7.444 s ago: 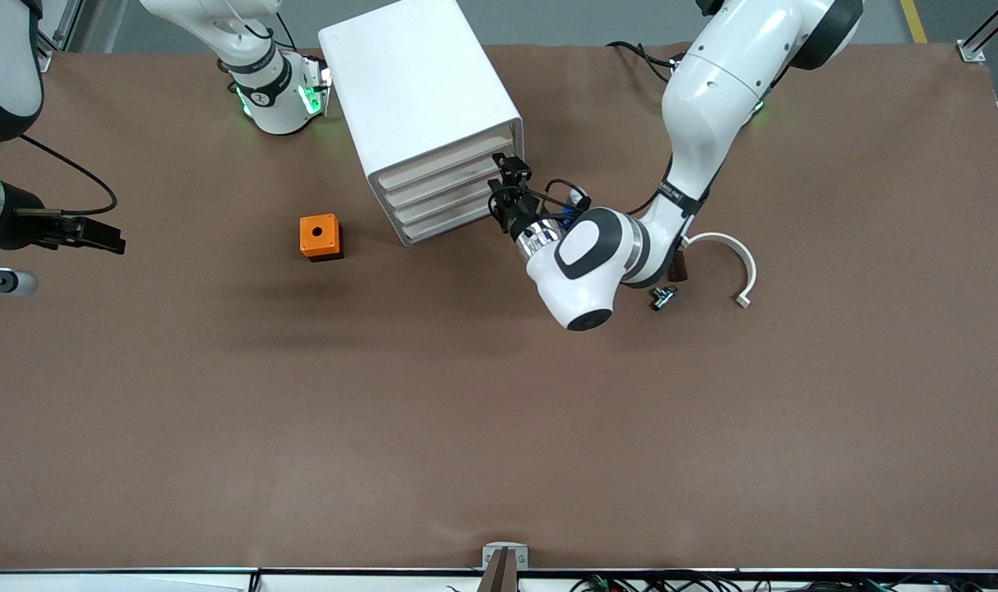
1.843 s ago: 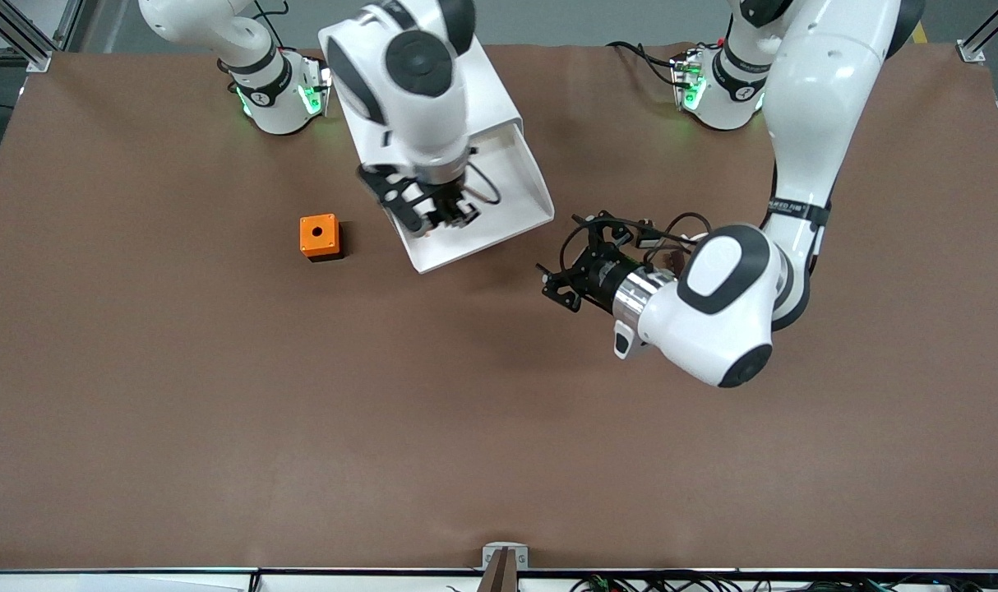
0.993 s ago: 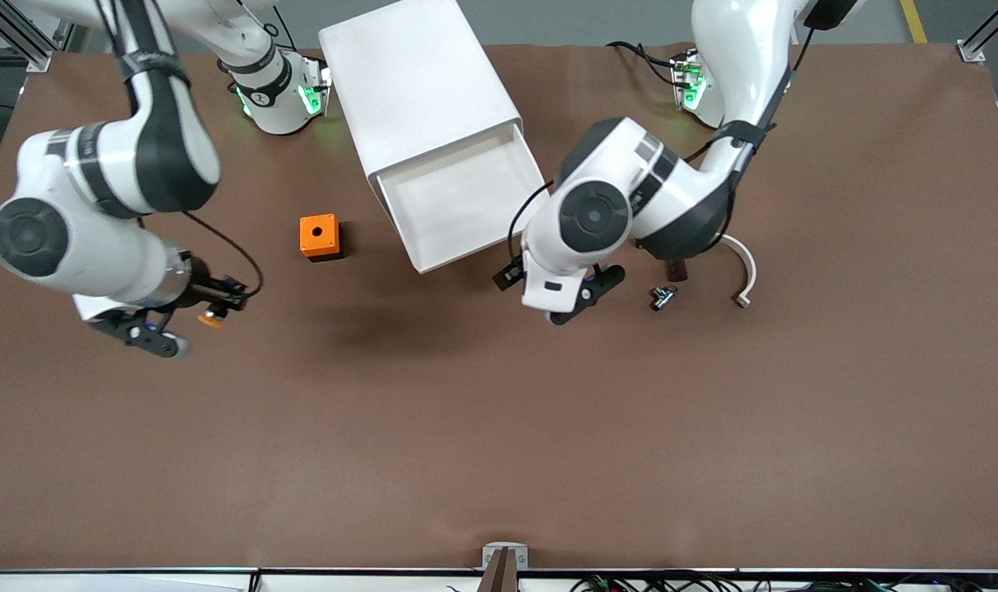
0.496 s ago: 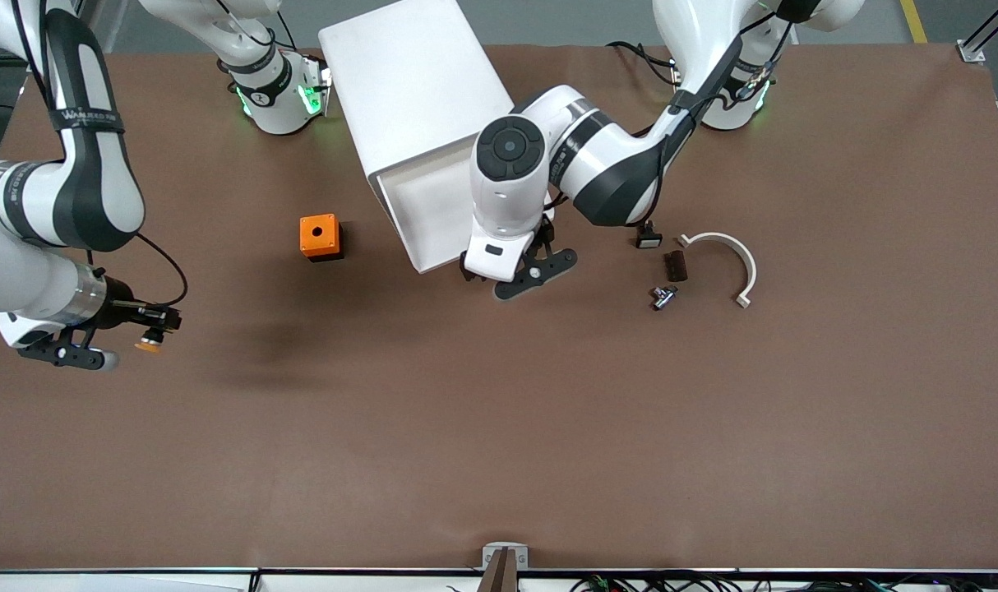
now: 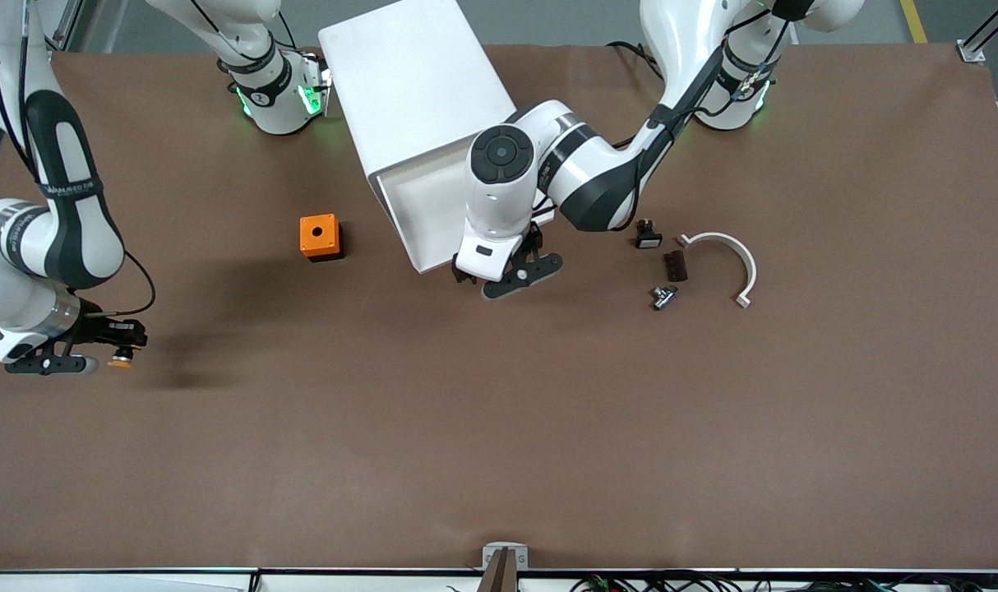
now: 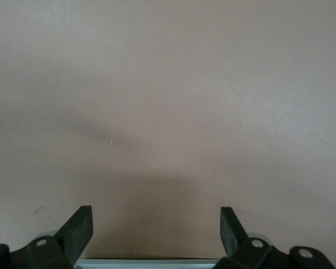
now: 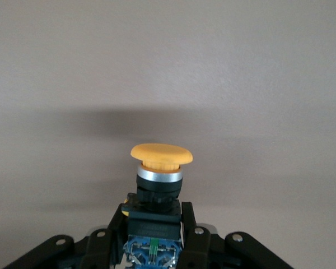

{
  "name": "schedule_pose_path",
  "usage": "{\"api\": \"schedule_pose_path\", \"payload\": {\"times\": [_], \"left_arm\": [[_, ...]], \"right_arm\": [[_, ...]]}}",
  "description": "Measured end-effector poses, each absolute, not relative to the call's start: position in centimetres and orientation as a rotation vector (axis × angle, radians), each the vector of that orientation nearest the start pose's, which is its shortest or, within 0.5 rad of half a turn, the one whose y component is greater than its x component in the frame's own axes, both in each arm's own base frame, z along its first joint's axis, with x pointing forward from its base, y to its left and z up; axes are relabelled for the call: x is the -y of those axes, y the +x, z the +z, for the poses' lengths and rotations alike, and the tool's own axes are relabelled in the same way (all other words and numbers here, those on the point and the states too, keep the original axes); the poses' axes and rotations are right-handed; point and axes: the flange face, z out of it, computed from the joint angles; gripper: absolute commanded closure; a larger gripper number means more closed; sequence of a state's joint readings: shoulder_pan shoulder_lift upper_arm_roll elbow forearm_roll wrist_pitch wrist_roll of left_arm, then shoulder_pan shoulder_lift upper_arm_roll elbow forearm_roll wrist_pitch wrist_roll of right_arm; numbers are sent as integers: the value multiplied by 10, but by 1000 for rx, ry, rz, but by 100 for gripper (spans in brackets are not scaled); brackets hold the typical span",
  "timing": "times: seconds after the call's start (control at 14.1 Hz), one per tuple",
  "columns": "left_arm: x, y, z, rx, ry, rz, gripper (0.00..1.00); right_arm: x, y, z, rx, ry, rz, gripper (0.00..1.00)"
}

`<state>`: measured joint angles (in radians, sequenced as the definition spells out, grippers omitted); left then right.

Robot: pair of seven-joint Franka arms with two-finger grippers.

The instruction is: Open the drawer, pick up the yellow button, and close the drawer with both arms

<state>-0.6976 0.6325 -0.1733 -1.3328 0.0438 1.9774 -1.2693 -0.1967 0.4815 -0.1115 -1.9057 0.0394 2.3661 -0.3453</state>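
Right claw (image 5: 108,345): seen over the brown surface (image 5: 499,427) at the right arm's end, clenched on the button (image 5: 122,358).
Button: gripped by its black and blue body between the fingers (image 7: 193,232) in the right wrist view, orange cap (image 7: 160,154) pointing outward over bare surface (image 7: 168,67); a silver ring is seen under the cap.
Orange cube (image 5: 320,237): resting on the surface beside the cabinet (image 5: 421,99), toward the right arm's end, its round hole facing up.
Cabinet: white, set at an angle between the two arm bases; its top drawer (image 5: 427,218) is pulled out and its white floor is seen bare where not covered by the arm.
Left claw (image 5: 487,284): held over the surface right at the drawer's front edge, the wrist leaning over the drawer; released, fingers (image 6: 78,230) spread wide in the left wrist view with only brown surface (image 6: 168,101) between them.
Small black part (image 5: 648,238): lying on the surface toward the left arm's end, a white face showing.
Dark block (image 5: 674,265): just nearer the front camera than the black part.
Metal fitting (image 5: 662,296): near the dark block, nearer the camera again.
White curved piece (image 5: 727,261): an open arc lying flat, beside those three.
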Motion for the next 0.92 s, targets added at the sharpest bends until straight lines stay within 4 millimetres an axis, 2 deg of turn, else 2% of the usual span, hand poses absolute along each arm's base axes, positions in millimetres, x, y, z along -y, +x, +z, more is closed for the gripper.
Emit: {"api": "schedule_pose_path", "payload": {"times": [0.14, 0.28, 0.78, 0.85, 0.92], "left_arm": [[548, 477, 368, 618, -3131, 87, 0], [558, 462, 369, 578, -3142, 106, 0], [579, 423, 360, 499, -3153, 214, 0], [583, 416, 359, 500, -3156, 259, 0], [586, 410, 358, 497, -3155, 296, 0]], "right_arm": [[196, 596, 220, 19, -3154, 68, 99], [197, 595, 209, 14, -3153, 72, 99], [196, 595, 197, 52, -3145, 76, 98], [197, 595, 195, 58, -3147, 72, 90], [198, 594, 192, 60, -3147, 74, 55]]}}
